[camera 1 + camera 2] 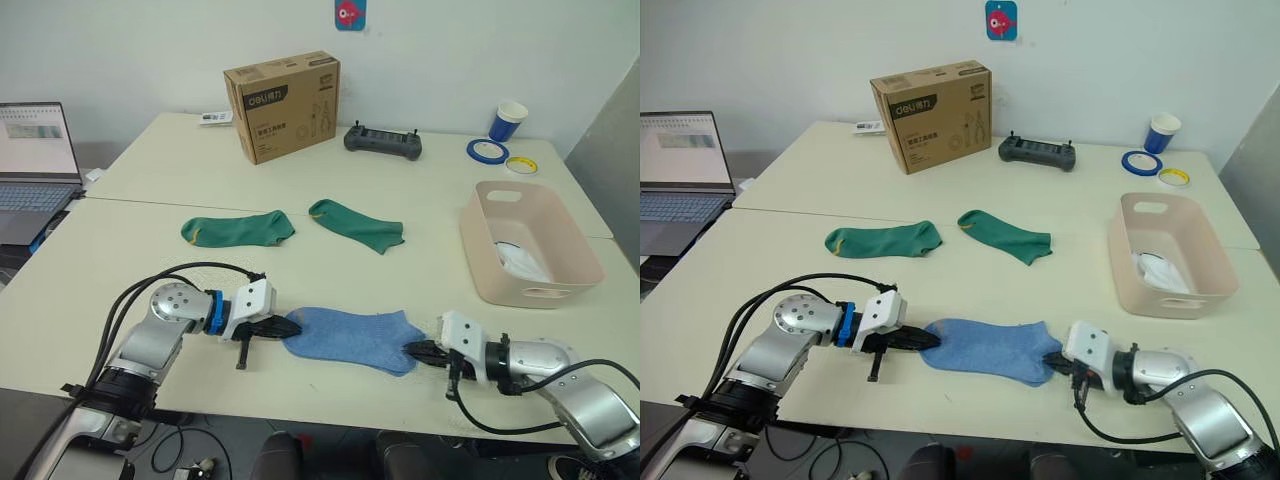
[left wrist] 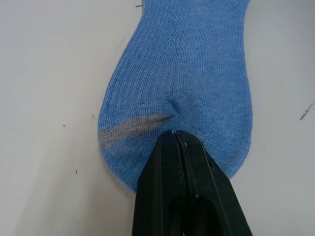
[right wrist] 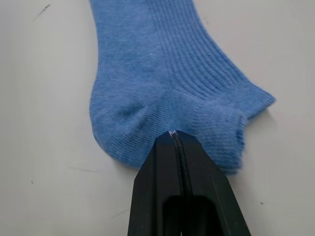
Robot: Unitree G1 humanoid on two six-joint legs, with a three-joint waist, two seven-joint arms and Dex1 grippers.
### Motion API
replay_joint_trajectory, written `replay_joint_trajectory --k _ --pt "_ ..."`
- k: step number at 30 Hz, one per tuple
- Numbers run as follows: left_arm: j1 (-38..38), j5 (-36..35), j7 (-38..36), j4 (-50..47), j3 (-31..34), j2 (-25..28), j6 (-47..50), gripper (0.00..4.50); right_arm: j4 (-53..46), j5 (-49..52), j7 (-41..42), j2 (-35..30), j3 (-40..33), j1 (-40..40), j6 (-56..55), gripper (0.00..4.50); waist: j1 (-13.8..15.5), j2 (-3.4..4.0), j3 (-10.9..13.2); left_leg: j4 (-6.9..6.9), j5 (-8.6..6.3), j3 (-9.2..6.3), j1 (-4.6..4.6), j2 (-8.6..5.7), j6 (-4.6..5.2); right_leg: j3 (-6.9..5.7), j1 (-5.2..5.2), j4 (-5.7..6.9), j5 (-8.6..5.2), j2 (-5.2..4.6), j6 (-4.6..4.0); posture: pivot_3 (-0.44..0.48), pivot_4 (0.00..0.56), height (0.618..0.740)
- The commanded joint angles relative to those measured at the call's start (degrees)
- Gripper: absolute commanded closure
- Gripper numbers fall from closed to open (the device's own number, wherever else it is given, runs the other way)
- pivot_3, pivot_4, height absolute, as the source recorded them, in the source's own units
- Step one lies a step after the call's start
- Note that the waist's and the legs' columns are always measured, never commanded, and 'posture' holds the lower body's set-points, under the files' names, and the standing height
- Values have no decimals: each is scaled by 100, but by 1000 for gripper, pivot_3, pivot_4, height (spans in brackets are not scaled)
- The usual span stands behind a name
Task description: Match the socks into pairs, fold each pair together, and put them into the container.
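From the head camera, a light blue sock lies flat near the front edge of the pale table, stretched between the two arms. The left gripper meets its left end and the right gripper meets its right end, both low on the tabletop. Whether this is one sock or two stacked cannot be told. Farther back, two dark green socks lie apart from each other: the left green sock, with a yellowish toe at its left end, and the right green sock, slanted. The pink container stands on the right side of the table, well apart from the blue sock, with something white lying inside it. Behind are a brown cardboard box, a black controller, a blue paper cup, two tape rolls and, at the far left, an open laptop. In the left wrist view, the black fingers are pressed together, pinching the rounded end of the blue fabric beside a grey mark, and the cloth puckers at the tips. In the right wrist view, the fingers are likewise closed tight on the sock's other end, near the ribbed cuff.
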Motion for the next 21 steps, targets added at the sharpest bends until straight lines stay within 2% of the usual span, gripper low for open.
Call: replay_joint_trajectory --k 1,8,14,17,21 --pt "-19 -307 -236 -443 143 95 143 4500 -396 269 40 178 -22 -174 161 4472 -8 0 0 0 0 -2 1 1 0 -1 0 0 0 1 0 0 150 740" --pt "134 109 -125 -400 -74 40 -127 4500 -25 -373 -56 468 614 -220 -43 4472 -5 1 0 -1 0 1 1 0 0 1 -1 -1 -1 2 -2 0 150 740" --pt "360 514 59 -93 -173 156 -364 4500 26 -649 254 -54 614 85 -319 4472 -2 -1 -13 0 0 1 3 -1 0 1 1 -1 -2 -1 -2 0 150 740" --pt "365 482 99 -100 -146 165 -374 4500 68 -713 285 -199 505 160 -492 4472 -2 -1 -15 -1 0 1 10 0 0 1 6 0 -3 0 -4 0 150 740" --pt "222 -188 73 -415 113 36 330 4500 -222 -175 228 -105 14 166 -108 4472 -3 -1 -15 3 0 2 11 0 0 3 6 2 -1 0 -8 0 150 740"
